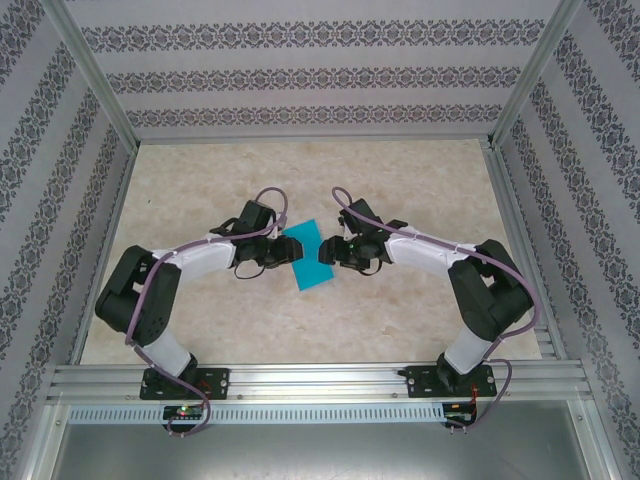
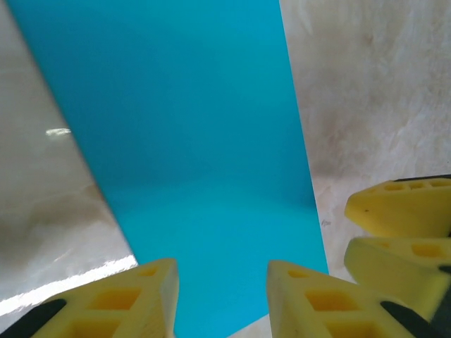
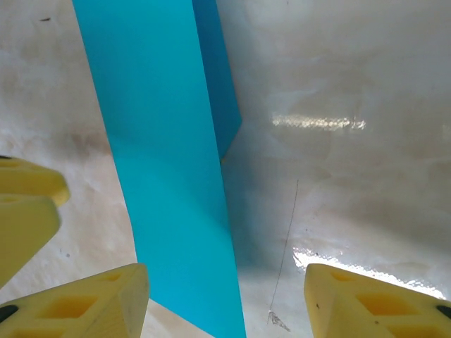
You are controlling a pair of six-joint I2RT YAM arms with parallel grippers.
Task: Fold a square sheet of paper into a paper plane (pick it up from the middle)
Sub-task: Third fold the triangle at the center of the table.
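The cyan-blue sheet of paper (image 1: 309, 256) lies at the middle of the pale marbled table (image 1: 420, 200), folded into an oblong whose long side runs from about 11 o'clock to 5 o'clock in the top view. The left gripper (image 1: 288, 250) sits at the sheet's 9 o'clock edge and the right gripper (image 1: 322, 253) at its 3 o'clock edge, the two facing each other across the paper with both arms bent inward from the aluminium rail (image 1: 320, 380) at 6 o'clock. In the left wrist view the paper spreads from 12 o'clock down to 6 o'clock and its near end passes into the gap between the yellow fingers (image 2: 113, 303). That claw is partly drawn in but released, its jaws apart and not pinching the sheet. The right gripper's fingertips show at 4 o'clock in that view, just beside the paper's edge. In the right wrist view the sheet is a narrow band slanting from 11 o'clock to 6 o'clock, with a second, darker layer peeking out along its 2 o'clock side and ending in a corner. A shadow falls on the table at the band's 3 o'clock side. The right claw is released too, its jaws wide apart, the band's lower end lying close to the finger at 7 o'clock. Patterned walls (image 1: 300, 80) enclose the table.
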